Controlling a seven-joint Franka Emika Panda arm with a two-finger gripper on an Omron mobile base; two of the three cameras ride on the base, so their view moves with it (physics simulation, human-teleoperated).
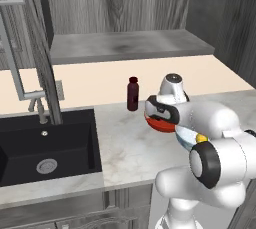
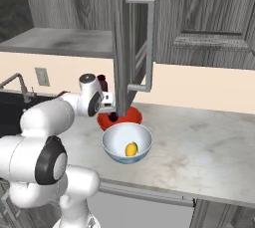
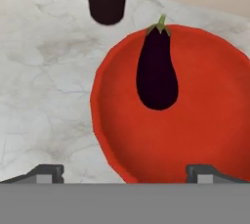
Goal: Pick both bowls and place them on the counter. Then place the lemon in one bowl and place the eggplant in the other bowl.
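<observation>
The shallow red bowl stands on the marbled counter with the dark purple eggplant lying inside it, stem toward the bottle. My gripper hovers just above the bowl's near rim, open, with nothing between its fingers. From the right base view, the gripper sits over the red bowl, and the white floral bowl stands in front of it with the lemon inside. In the left base view my arm hides most of the red bowl, the floral bowl and the lemon.
A dark maroon bottle stands upright just behind the red bowl. The black sink and its faucet lie to the left. An open cabinet door hangs down right above the bowls. Bare counter stretches to the right.
</observation>
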